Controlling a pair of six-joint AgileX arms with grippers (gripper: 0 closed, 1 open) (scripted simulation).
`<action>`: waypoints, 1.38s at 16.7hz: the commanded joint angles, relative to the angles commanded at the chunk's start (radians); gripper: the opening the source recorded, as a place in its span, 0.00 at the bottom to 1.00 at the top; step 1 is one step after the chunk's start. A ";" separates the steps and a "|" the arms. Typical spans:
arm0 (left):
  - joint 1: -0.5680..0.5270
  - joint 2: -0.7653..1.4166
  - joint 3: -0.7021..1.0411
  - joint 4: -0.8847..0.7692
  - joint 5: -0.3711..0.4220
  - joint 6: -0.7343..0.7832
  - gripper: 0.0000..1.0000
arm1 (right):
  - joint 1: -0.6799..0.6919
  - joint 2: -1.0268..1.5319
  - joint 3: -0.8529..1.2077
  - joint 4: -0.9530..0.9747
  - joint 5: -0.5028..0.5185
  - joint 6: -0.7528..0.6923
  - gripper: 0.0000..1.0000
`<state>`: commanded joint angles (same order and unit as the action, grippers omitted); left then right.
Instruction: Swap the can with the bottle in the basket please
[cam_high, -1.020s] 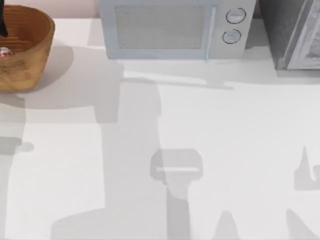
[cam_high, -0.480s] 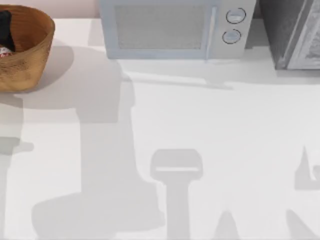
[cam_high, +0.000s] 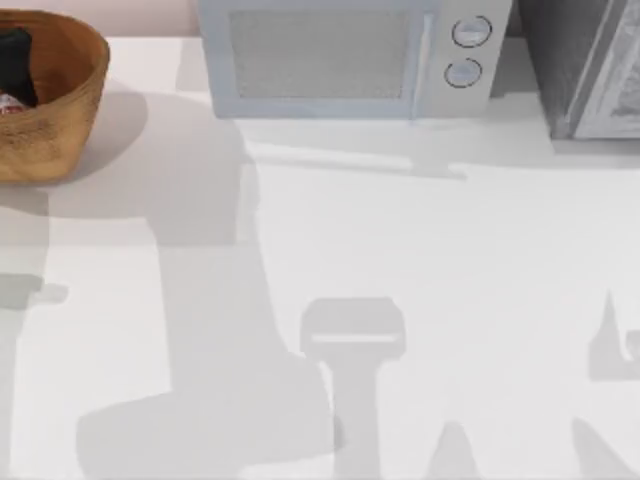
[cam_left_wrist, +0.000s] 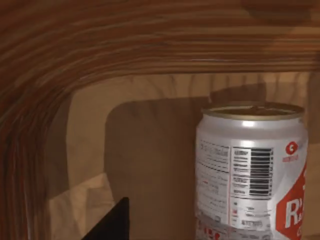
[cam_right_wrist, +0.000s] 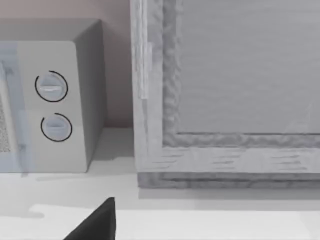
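The orange-brown wicker basket (cam_high: 70, 90) stands at the table's far left corner. My left gripper (cam_high: 15, 62) is down inside it, a dark shape against the ribbed wall. The can (cam_high: 8, 103) stands upright on the basket floor just in front of the gripper. In the left wrist view the can (cam_left_wrist: 250, 170) is close by, white with a red label and a dull gold top, beside a dark tip of the gripper and apart from it, with the basket wall (cam_left_wrist: 75, 60) curving behind. The bottle is out of view. A dark edge of my right gripper (cam_right_wrist: 97, 222) faces the back of the table.
A pale grey microwave (cam_high: 345, 55) with two round knobs stands along the back edge. A grey textured cabinet (cam_high: 590, 70) fills the back right corner. The white table (cam_high: 450, 260) carries the arms' shadows.
My left gripper has come further into the basket, toward the can, and shows larger in the top view. Its arm's shadow has shifted across the table. The can and basket have stayed put.
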<state>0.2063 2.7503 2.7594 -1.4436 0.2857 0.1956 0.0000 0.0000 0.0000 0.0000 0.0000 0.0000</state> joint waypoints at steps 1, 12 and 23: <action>-0.003 -0.007 -0.036 0.029 0.000 -0.003 1.00 | 0.000 0.000 0.000 0.000 0.000 0.000 1.00; -0.017 -0.046 -0.239 0.199 -0.003 -0.017 1.00 | 0.000 0.000 0.000 0.000 0.000 0.000 1.00; -0.017 -0.046 -0.239 0.199 -0.003 -0.017 0.17 | 0.000 0.000 0.000 0.000 0.000 0.000 1.00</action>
<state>0.1893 2.7045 2.5201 -1.2450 0.2826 0.1782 0.0000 0.0000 0.0000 0.0000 0.0000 0.0000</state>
